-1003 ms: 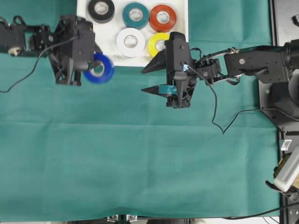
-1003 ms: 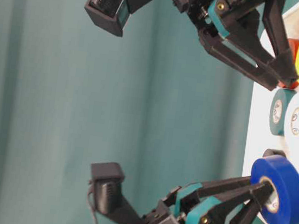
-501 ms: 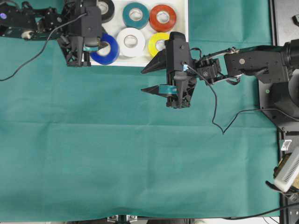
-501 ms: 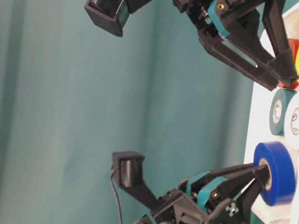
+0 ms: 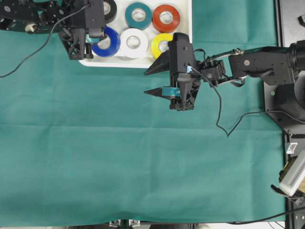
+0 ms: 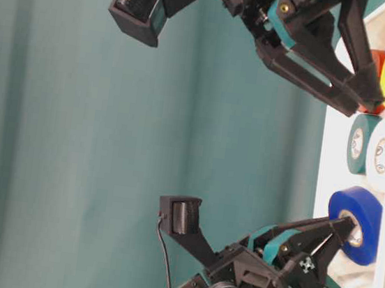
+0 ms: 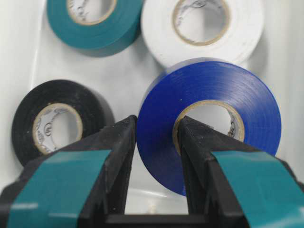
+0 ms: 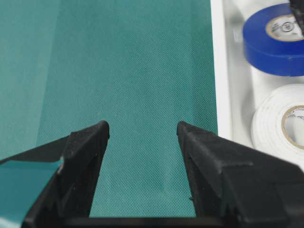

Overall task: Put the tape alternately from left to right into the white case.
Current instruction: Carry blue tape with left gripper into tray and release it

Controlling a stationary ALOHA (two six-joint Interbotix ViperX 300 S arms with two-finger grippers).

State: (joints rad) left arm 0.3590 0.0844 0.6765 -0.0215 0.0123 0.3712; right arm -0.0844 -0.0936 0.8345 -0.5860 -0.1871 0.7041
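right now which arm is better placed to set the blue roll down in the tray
Left. The left gripper is shut on the blue roll, one finger through its core, already over the white tray beside the white roll. The right gripper hangs open and empty over the cloth.
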